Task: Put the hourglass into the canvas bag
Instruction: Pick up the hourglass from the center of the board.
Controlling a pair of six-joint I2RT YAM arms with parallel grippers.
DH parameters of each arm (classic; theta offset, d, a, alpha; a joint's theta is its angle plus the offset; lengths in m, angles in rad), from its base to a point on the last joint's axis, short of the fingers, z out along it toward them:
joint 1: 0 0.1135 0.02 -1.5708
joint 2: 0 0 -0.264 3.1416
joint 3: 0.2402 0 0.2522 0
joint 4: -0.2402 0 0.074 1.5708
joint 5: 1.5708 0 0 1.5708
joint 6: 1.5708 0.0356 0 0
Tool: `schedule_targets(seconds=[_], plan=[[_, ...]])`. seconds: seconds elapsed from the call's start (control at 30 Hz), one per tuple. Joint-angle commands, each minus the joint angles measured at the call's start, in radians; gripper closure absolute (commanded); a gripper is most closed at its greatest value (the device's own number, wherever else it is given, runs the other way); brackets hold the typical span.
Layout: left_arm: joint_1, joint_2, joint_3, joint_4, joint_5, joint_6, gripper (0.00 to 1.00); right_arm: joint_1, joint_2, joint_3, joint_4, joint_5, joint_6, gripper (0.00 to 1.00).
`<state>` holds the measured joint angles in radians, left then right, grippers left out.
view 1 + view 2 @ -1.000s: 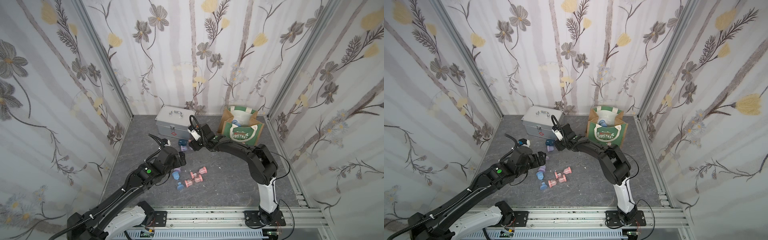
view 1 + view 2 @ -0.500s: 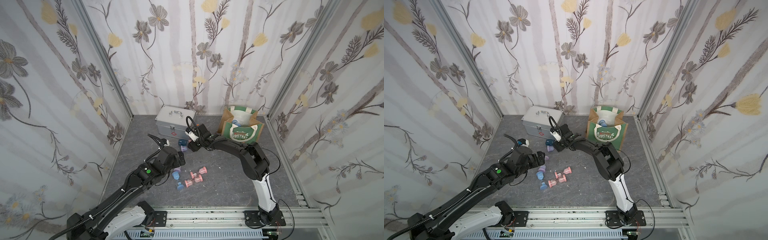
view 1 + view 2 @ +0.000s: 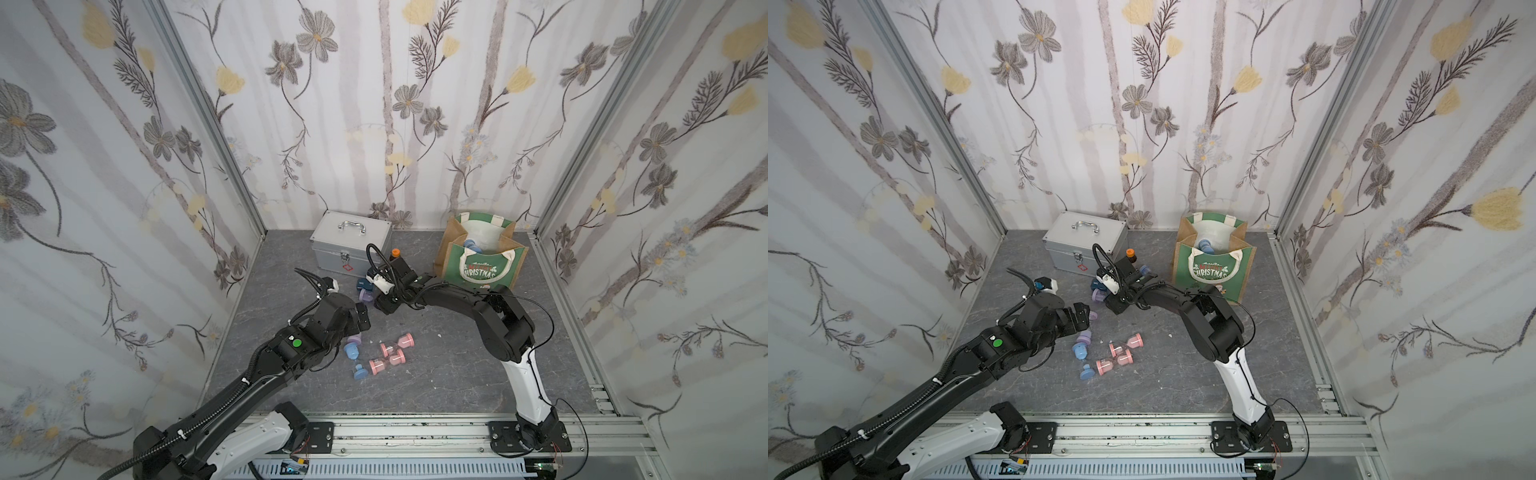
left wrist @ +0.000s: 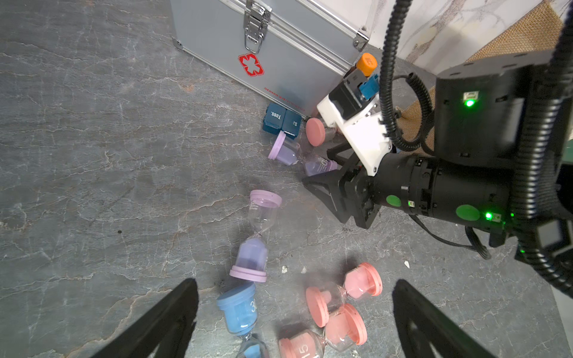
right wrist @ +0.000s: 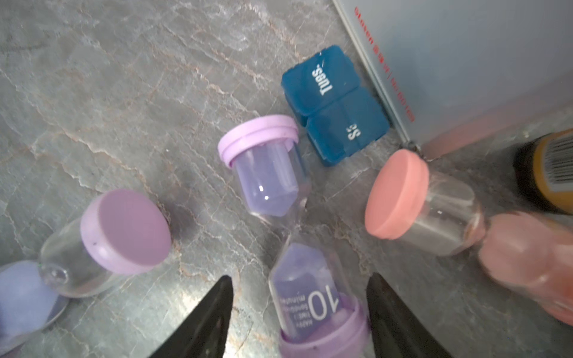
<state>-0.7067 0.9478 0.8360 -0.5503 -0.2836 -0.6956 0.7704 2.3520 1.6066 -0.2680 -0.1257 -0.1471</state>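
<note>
Grey stone-look floor (image 3: pixel 436 374) | purple hourglass (image 5: pixel 307 272) on its side, near side of silver case (image 3: pixel 351 245), left of canvas bag (image 3: pixel 478 270) | right gripper (image 5: pixel 298 279) open, astride the "10" bulb | left gripper (image 4: pixel 296 281) open, empty | advice: close squarely on the bulb, spare the thin neck, lift clear of blue pill box (image 5: pixel 335 105)

arms (image 3: pixel 266 374): black, white bases | cables (image 4: pixel 387 77): black corrugated | marks: green dots (image 4: pixel 466 212)

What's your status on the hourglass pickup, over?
Left pincer open, empty. Right pincer open, straddling purple hourglass lying flat. Canvas bag upright, open. Blue pill box, pink hourglass close beside.
</note>
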Motion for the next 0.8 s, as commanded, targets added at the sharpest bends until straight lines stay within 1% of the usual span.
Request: schedule_targets(seconds=[0.0,0.1,0.47,0.77], plan=[[0.001,-0.004,0.004,0.010,-0.019,-0.007,0.00,0.030,-0.025,-0.031,0.001,0.004,-0.030,0.37],[0.001,-0.001,0.002,0.019,-0.017,-0.008,0.00,0.033,-0.038,-0.057,0.025,0.009,-0.024,0.39],[0.001,-0.008,-0.002,0.015,-0.019,-0.007,0.00,0.046,0.009,-0.027,0.022,0.016,-0.013,0.43],[0.001,-0.006,0.000,0.018,-0.019,-0.007,0.00,0.050,0.009,-0.046,0.033,0.056,0.002,0.51]])
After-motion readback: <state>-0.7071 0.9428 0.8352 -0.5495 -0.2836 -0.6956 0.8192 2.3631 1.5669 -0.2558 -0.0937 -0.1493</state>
